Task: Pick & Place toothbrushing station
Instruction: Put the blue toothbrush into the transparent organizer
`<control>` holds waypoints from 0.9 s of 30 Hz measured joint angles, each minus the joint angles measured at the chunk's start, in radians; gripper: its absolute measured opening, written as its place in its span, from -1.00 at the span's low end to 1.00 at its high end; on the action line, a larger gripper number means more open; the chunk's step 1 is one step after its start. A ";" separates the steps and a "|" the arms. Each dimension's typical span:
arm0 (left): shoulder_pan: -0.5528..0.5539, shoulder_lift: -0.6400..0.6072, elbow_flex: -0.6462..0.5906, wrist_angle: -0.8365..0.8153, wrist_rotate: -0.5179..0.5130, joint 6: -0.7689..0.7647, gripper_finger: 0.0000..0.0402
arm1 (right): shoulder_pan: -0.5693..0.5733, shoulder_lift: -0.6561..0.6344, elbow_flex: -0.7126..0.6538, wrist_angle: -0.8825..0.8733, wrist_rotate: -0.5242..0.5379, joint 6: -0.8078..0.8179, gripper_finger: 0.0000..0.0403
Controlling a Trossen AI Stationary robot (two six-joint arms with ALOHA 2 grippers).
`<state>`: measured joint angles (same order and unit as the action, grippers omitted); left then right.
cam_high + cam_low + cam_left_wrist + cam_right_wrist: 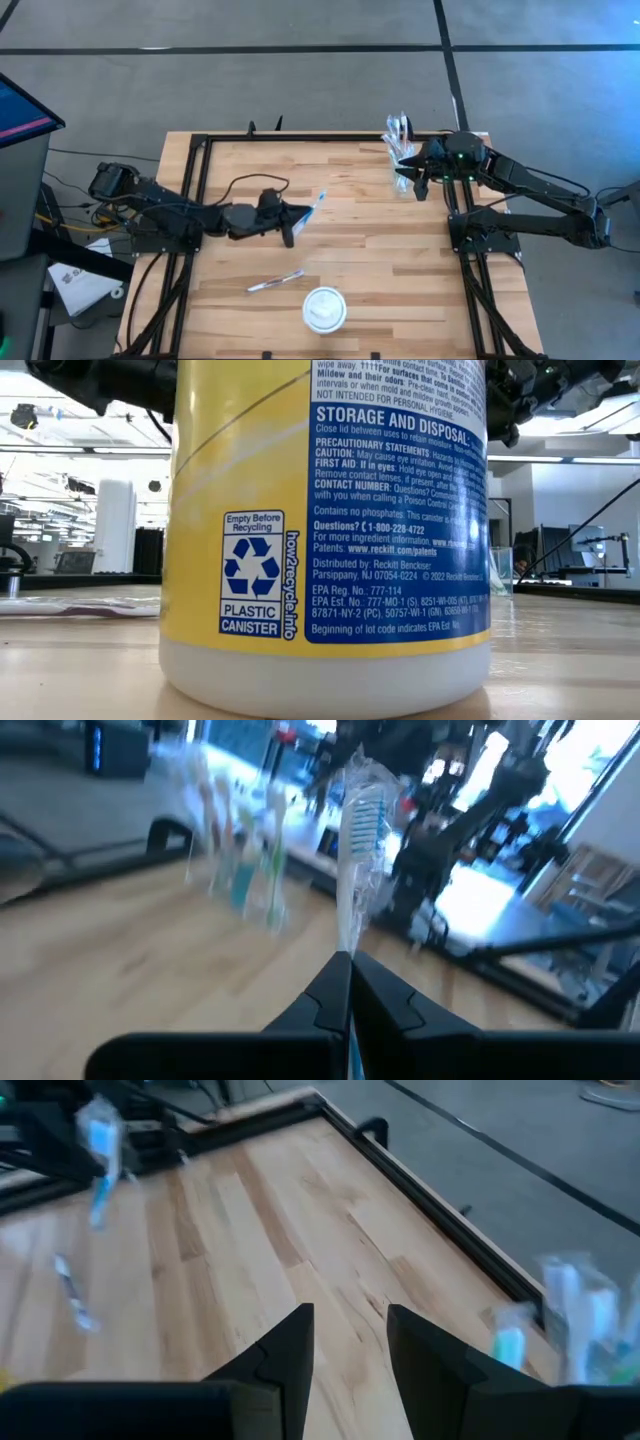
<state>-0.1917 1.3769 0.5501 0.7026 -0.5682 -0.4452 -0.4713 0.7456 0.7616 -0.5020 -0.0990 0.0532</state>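
Note:
My left gripper is over the table's left middle, shut on a wrapped toothbrush with blue bristles. A clear tumbler holding several toothbrushes stands at the table's far right; it also shows in the left wrist view and the right wrist view. My right gripper is open with nothing between its fingers, just on the near side of the tumbler. Another toothbrush lies flat on the table toward the near edge. My left gripper pinches the toothbrush near its middle between its two shut fingers. The fingers come roughly level from the table's left and lie across the brush. The brush sticks out above and below the fingertips, head end away and raised, lifted clear of the table.
A round white disc sits near the table's near edge. A yellow and blue canister fills the low view and hides most of the table. A black frame runs along the table's left, far and right sides. Bare wood lies in the middle.

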 joint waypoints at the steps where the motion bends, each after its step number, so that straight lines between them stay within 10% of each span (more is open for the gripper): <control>1: 0.008 0.000 0.000 0.028 0.005 0.018 -1.00 | 0.000 0.000 0.000 0.013 -0.015 0.000 -0.41; 27: 0.153 0.146 0.195 0.297 0.210 0.288 -1.00 | 0.070 0.152 -0.001 0.422 -0.272 -0.027 -0.41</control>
<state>-0.0387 1.5225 0.7450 0.9997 -0.3578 -0.1576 -0.4015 0.8976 0.7609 -0.0796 -0.3710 0.0260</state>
